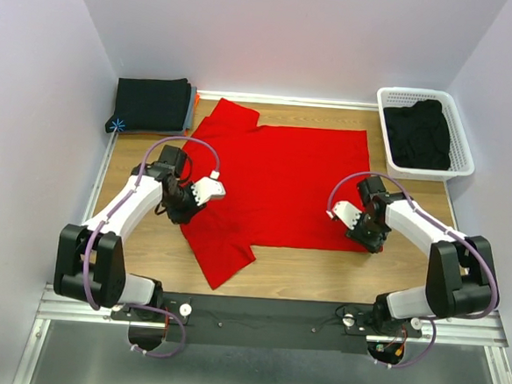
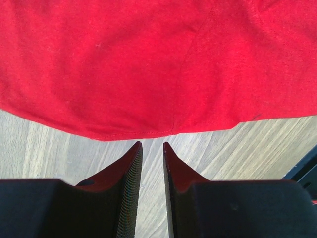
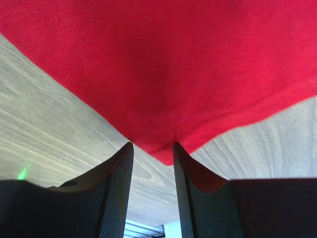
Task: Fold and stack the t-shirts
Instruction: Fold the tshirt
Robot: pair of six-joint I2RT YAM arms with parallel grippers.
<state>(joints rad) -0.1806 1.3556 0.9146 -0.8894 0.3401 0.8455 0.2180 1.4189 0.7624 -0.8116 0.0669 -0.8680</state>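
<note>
The bright red short-sleeved cloth t-shirt (image 1: 283, 181) is lying flat on the wooden tabletop (image 1: 321, 269), with the left claw (image 2: 152, 145) at its 8 o'clock edge and the right claw (image 3: 152, 145) at its 4 o'clock corner — both slightly parted — likely readying a fold.

White lattice basket (image 1: 417, 93) — far right corner, on wooden table (image 1: 320, 276).

No legible text — none anywhere

The left arm (image 1: 127, 209) and right arm (image 1: 416, 223) have white links, black joints and looping lilac cables (image 1: 198, 142); fingers (image 2: 130, 183) are black, finely ribbed.
</note>
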